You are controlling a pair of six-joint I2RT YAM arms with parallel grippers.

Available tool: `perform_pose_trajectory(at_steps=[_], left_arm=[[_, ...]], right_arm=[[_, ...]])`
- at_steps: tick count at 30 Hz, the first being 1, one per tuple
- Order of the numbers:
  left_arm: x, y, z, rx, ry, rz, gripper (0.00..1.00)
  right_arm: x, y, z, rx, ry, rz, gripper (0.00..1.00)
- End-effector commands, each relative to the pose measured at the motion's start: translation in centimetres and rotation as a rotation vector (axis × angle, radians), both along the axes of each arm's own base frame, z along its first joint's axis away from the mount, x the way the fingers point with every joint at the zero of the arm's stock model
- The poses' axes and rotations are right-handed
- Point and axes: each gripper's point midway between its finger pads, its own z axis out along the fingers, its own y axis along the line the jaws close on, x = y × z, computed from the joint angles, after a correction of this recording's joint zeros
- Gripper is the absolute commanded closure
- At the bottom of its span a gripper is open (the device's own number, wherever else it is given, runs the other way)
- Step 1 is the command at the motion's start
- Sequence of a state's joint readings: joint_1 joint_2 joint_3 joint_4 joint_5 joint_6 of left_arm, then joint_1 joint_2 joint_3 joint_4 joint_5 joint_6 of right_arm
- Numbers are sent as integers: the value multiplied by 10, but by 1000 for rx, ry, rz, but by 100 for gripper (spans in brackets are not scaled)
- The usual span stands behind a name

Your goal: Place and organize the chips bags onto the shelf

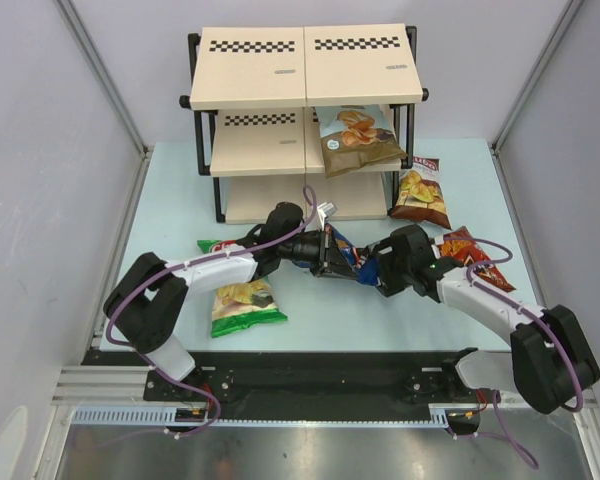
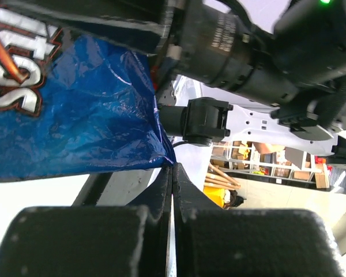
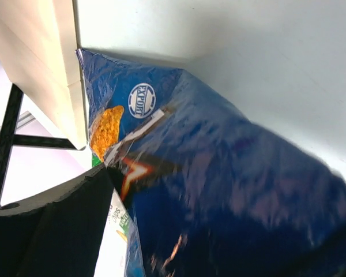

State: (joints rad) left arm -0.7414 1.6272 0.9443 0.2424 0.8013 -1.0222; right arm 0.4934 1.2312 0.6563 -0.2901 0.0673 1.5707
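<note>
Left gripper pinching blue bag corner, front of shelf; right gripper spread beside it. Pale bag on middle tier; green bag, red bag, brown bag on table. Four remain.

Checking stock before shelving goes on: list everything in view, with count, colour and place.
shelf: 1, black frame and beige boards, far middle of the table
table: 1, pale blue, under everything
pale bag: 1, pale blue and brown, on the shelf's middle board, right side
dark bag: 1, brown-red, on the table right of the shelf
red bag: 1, red, on the table at right, partly under the right arm
green bag: 1, green-white, on the table near the left arm
bag edge: 1, green-red, behind the left arm, mostly hidden
blue bag: 1, blue, mid-table between the grippers
left gripper: 1, black, shut on the blue bag's corner
right gripper: 1, black, open, at the blue bag
</note>
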Motion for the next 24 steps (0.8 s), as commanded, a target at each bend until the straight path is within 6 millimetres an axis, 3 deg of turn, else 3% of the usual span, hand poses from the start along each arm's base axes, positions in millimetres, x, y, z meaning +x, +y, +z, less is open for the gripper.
perform_pose_trajectory(at_steps=[1, 5, 6, 7, 11, 13, 14, 16, 18, 19, 20, 24], left_arm=[[-14, -1, 28, -97, -44, -71, 100], [-15, 0, 28, -111, -37, -78, 100], [-15, 1, 27, -112, -35, -80, 100], [-15, 1, 29, -116, -41, -80, 100], [-7, 9, 31, -110, -51, -43, 99], [-3, 16, 33, -108, -57, -15, 85], [3, 23, 33, -97, -56, 17, 67], [12, 37, 38, -79, -80, 91, 44], [32, 60, 25, 19, -83, 200, 41], [37, 70, 29, 46, -105, 237, 40], [41, 86, 20, 122, -96, 267, 39], [58, 127, 18, 248, -141, 429, 38]], right_arm=[[16, 15, 9, 51, -61, 24, 13], [16, 18, 10, 60, -70, 41, 29], [16, 19, 11, 65, -70, 43, 37], [15, 19, 11, 60, -73, 52, 52], [10, 18, 17, 43, -87, 91, 82], [6, 19, 22, 48, -102, 129, 91], [2, 22, 24, 56, -103, 171, 93], [-6, 22, 28, 84, -89, 217, 98], [-13, 20, 31, 73, -97, 268, 100], [-15, 19, 36, 95, -103, 290, 100], [-15, 18, 46, 111, -130, 303, 100], [-13, 16, 77, 149, -213, 397, 100]])
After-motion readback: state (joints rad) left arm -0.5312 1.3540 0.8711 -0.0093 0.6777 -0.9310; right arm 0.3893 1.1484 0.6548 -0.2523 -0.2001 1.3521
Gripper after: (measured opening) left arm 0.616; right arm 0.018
